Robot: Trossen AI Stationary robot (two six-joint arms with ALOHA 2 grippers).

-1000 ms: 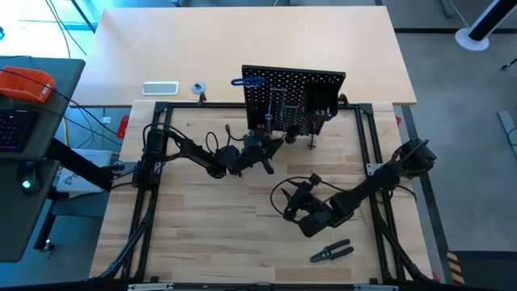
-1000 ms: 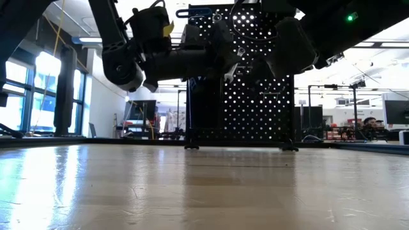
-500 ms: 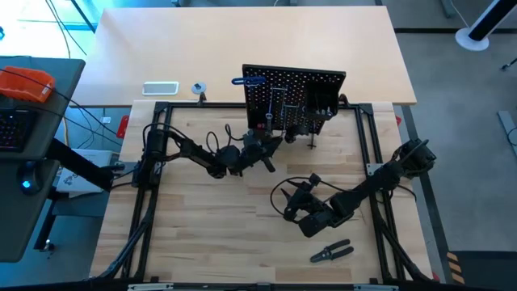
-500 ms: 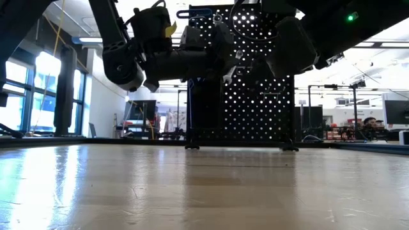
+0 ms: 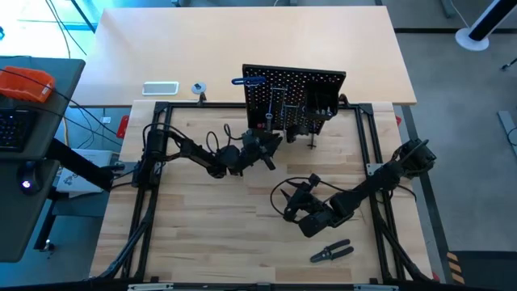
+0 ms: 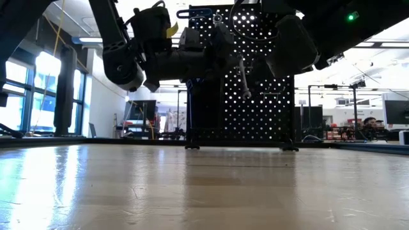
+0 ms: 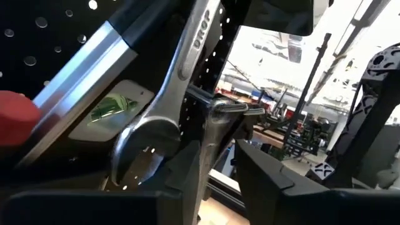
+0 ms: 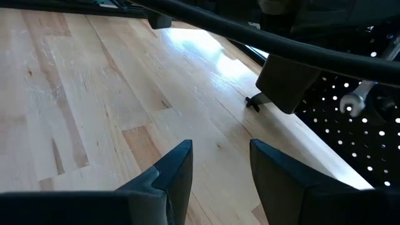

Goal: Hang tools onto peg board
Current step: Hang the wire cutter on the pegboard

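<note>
Against the peg board (image 5: pixel 292 101) face hangs a silver wrench (image 6: pixel 242 78), its shank slanting down from a metal hook near the panel's middle — the left wrist view shows its open-end jaw (image 7: pixel 140 147) right in front of the holes, beside a level's bright edge. Just beside it sits the left claw (image 5: pixel 266 145), fingers parted a little around the wrench rather than clamped on it; whether a pad touches the steel I cannot tell. A blue-handled key (image 5: pixel 246 82) sits at the board's top corner, and other tools crowd the hooks toward the black bin. Well apart, low over the wooden surface (image 5: pixel 202 226), the right claw (image 5: pixel 296 212) waits open and empty, with the black-handled pliers (image 5: pixel 332 251) lying near the front edge.

The risk, as I judge it: the wrench looks only lightly seated, so a finger dragging it on withdrawal could lift it off the hook — or knock its neighbours loose.
</note>
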